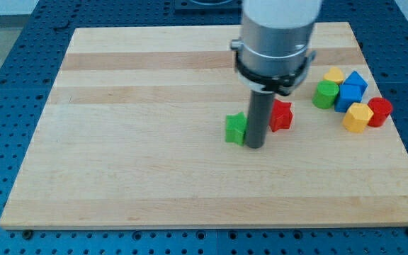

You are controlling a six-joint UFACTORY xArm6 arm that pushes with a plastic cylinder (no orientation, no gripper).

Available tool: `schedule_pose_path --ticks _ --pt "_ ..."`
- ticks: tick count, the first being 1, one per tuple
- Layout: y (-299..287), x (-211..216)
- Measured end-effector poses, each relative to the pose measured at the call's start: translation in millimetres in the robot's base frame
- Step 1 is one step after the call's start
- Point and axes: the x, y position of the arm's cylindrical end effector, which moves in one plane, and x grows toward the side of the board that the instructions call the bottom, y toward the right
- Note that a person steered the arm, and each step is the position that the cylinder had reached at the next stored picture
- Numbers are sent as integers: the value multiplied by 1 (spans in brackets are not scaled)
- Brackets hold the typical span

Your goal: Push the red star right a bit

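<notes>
1. Red star [281,115] is the thing to move, and it sits on the wooden board [154,142] a little right of the middle; my tip [255,146] is just beside its left side, maybe touching it, but the rod hides that spot so I cannot tell.
2. In the camera view, a green star [236,128] sits just on the other side of the rod, at the view's left; the rod stands between the two stars.
3. There is no claw here, only a straight dark rod, so nothing can open or close; it holds nothing and can only push.
4. To do this step well, I think my tip should slide slowly toward the view's right; it should press the middle of the star's left side, so the star does not spin away.
5. Only a small push is needed; a pile of blocks waits near, at the view's right, with a green block [324,94] closest; I should stop before the star gets there.
</notes>
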Motion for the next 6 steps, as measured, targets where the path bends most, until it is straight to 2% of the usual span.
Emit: schedule_pose_path --ticks 1,2,3,6 --pt "-25 -18" --pt "-27 -39" --pt "-20 -42" --pt "63 -42"
